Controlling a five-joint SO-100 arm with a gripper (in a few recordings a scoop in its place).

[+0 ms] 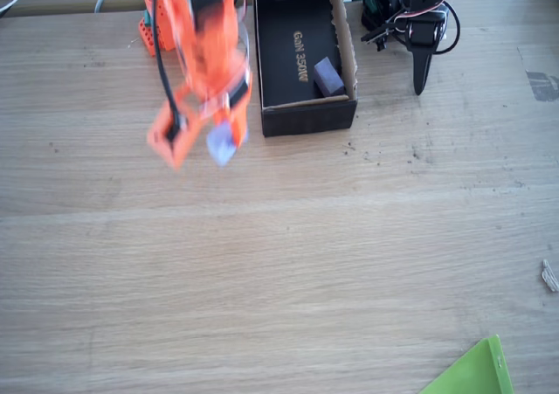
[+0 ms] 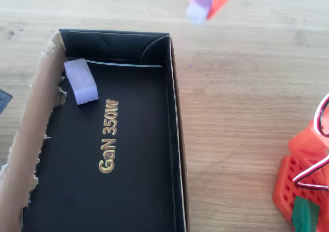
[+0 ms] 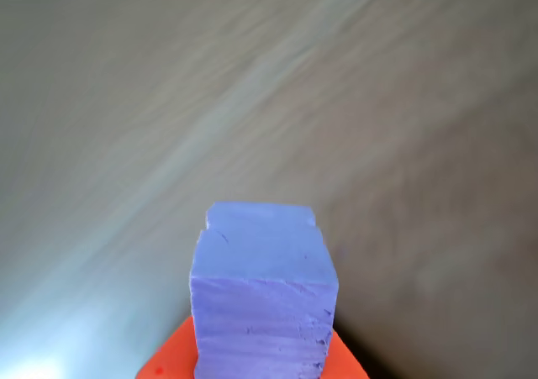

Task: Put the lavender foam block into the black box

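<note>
Lavender foam block (image 1: 222, 142), small, pale and rectangular, sits clamped in my orange claw (image 1: 205, 141) above the wooden bench (image 1: 279, 263); the long black cardboard box (image 1: 301, 119) lies just right of it in the fixed view, so I'd carry rightward over its near wall

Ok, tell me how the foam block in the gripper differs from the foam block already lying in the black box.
Place: the held block is clamped in the orange gripper above the wooden table, outside the black box; the boxed block lies on the box floor in a corner by the brown cardboard wall.
Support: the held block is gripped at one end; the boxed block rests flat, untouched.
Sharpness: the held block is blurred in the fixed view, the boxed block sharp.
Shared: both small, purplish, rectangular foam.
</note>
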